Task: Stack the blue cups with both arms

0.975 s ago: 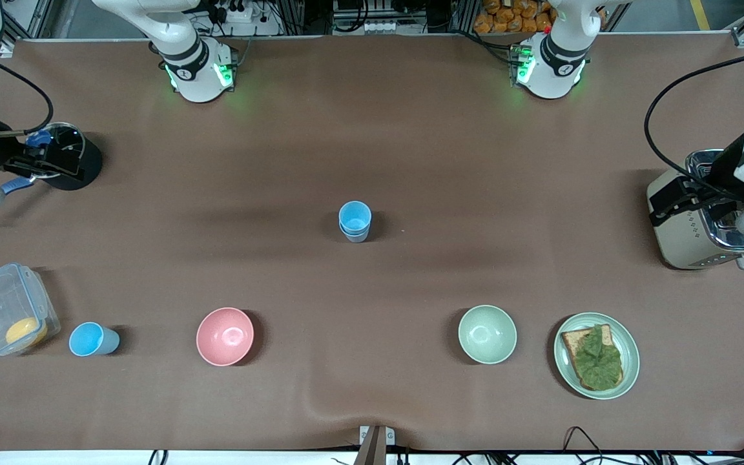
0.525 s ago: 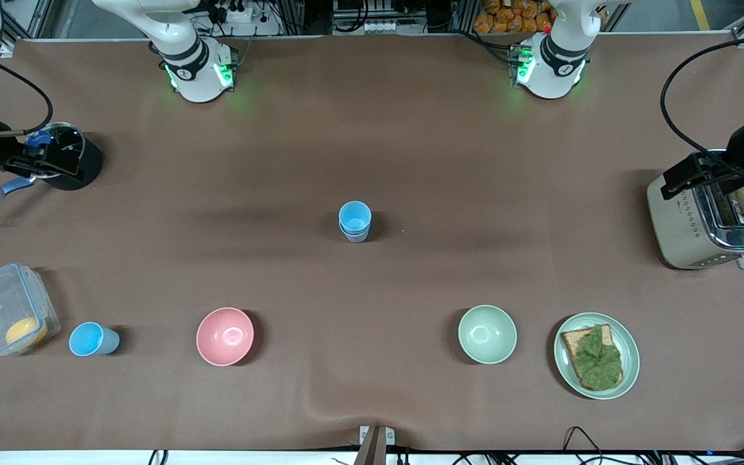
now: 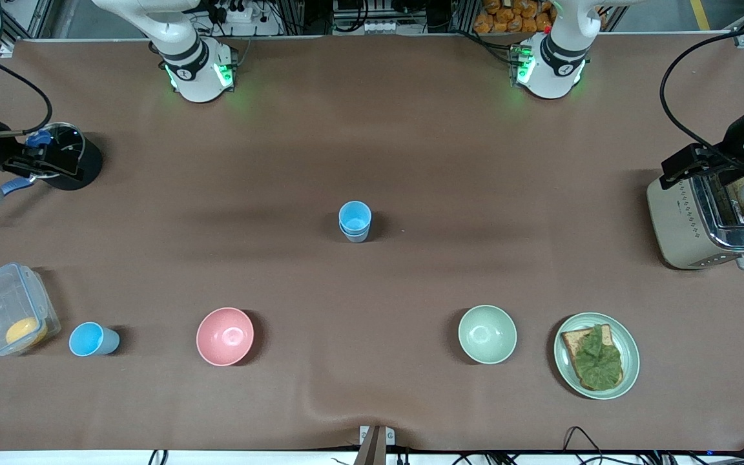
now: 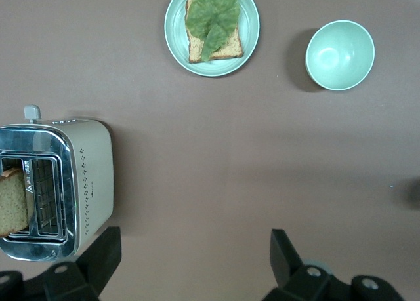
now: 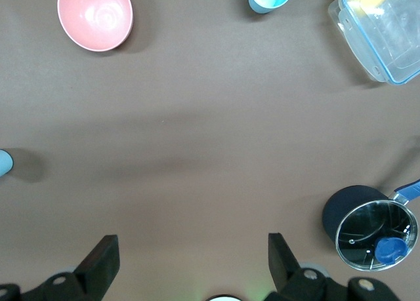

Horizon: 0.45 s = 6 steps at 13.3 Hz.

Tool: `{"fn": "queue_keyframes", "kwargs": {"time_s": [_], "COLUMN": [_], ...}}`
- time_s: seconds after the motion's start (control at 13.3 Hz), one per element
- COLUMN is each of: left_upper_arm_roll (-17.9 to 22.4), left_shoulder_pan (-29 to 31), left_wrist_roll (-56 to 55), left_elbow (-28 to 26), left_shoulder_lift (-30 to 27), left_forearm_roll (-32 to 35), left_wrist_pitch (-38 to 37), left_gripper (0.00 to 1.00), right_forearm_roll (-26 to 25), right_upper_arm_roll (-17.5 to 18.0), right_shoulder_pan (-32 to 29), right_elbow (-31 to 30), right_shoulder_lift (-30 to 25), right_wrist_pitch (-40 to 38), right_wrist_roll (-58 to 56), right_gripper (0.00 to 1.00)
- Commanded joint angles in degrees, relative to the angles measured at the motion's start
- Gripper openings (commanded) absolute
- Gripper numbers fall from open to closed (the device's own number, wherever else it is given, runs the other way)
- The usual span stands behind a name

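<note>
Brown cloth covers the whole table [image 3: 411,161], with both arm bases along its top edge in the front view.

Left gripper [image 4: 190,261] hangs high over the toaster [image 3: 708,219] at the left arm's end of the table; the left wrist view shows its two fingers [image 4: 282,255] spread wide with nothing between them. A slice of bread [image 4: 12,202] stands in the toaster's slot.

Right gripper [image 5: 190,261] hangs over the black pot with a glass lid [image 3: 65,155] at the right arm's end; the right wrist view shows its fingers [image 5: 105,255] likewise spread and empty.

Taking the stacked blue cups [image 3: 354,221] at the table's middle as landmark: one cup sits nested in another, upright, well apart from both grippers. Nearer the front camera and toward the right arm's end stand the pink bowl [image 3: 225,336], then a single blue cup [image 3: 91,340], then a clear plastic container [image 3: 7,316] with something yellow in it. Nearer the camera toward the left arm's end stand the pale green bowl [image 3: 487,334] and a green plate [image 3: 630,342] bearing toast topped with lettuce [image 3: 595,358].
</note>
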Motion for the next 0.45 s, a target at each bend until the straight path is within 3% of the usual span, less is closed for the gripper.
{"fn": "queue_keyframes", "kwargs": {"time_s": [0.0,0.38], "left_upper_arm_roll": [1.08,0.99], "left_shoulder_pan": [-0.76,-0.15], "left_wrist_roll": [0.61,0.43], "left_elbow": [0.10,0.10], "left_shoulder_lift": [-1.08,-1.16], "left_forearm_roll": [-0.35,-0.26], "left_wrist_pitch": [-0.11,-0.55], "left_gripper": [1.00,1.00], "right_forearm_roll": [-0.14,-0.05], "right_upper_arm_roll": [0.99,0.91], "right_shoulder_pan": [-1.44,-1.44], "right_elbow": [1.06,1.06], "right_shoulder_lift": [0.42,0.42], "right_wrist_pitch": [-0.79,-0.88], "right_wrist_roll": [-0.17,-0.17], "right_gripper": [1.00,1.00]}}
